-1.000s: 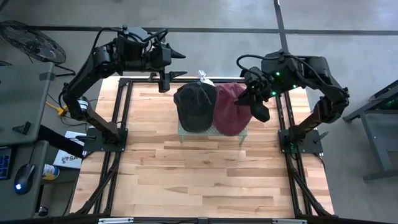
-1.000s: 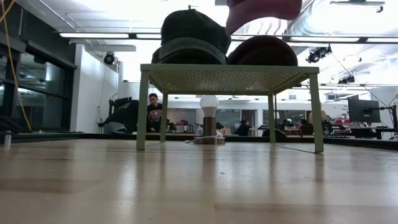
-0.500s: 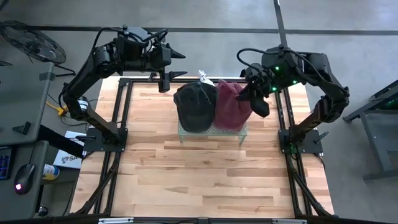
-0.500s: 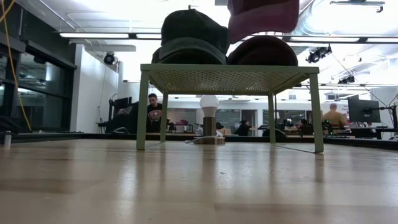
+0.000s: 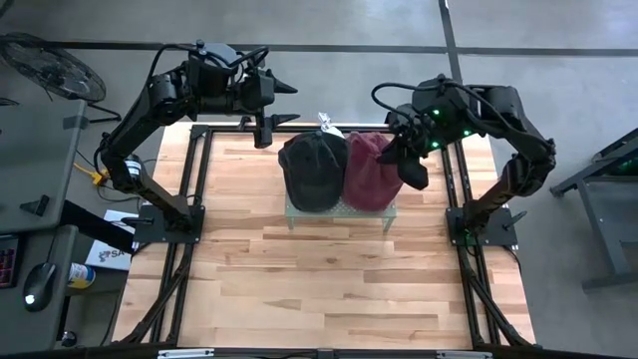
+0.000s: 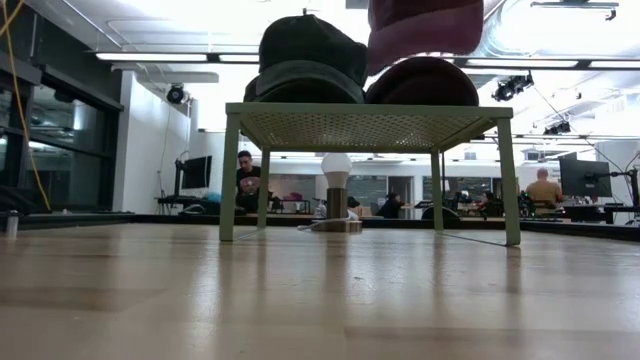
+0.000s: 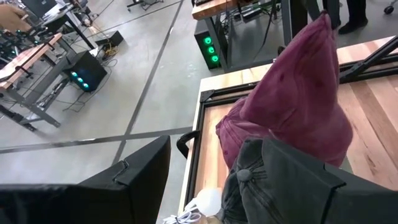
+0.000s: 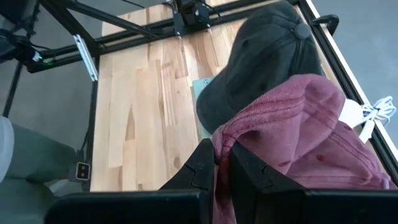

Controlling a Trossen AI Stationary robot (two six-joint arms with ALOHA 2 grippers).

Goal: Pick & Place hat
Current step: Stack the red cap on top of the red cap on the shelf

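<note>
At the centre of the high view we see the right gripper (image 5: 403, 160) pinching the fabric of a maroon hat (image 5: 371, 170) and holding it above the green mesh stand (image 5: 339, 211), which sits in the upper middle of the wooden table (image 5: 319, 279). Our right wrist view confirms the hold: the two dark fingers (image 8: 245, 168) are pressed together on a fold of maroon cloth at the lower centre of that frame. In the low view the lifted hat hangs at the top right of the picture, clear of a second maroon hat (image 6: 420, 82) that rests on the stand's top, right beside a black hat (image 6: 305, 60) on the left half of the shelf. From overhead we cannot separate the two maroon hats, since the raised one covers the one beneath it. The left gripper (image 5: 267, 132) waits at the upper left of the table, beyond the stand's far edge, its fingers spread and empty. We judge the pick to be done: the hat is grasped and off its resting place. What remains, as far as we can tell, is only setting the hat down and letting go.
</note>
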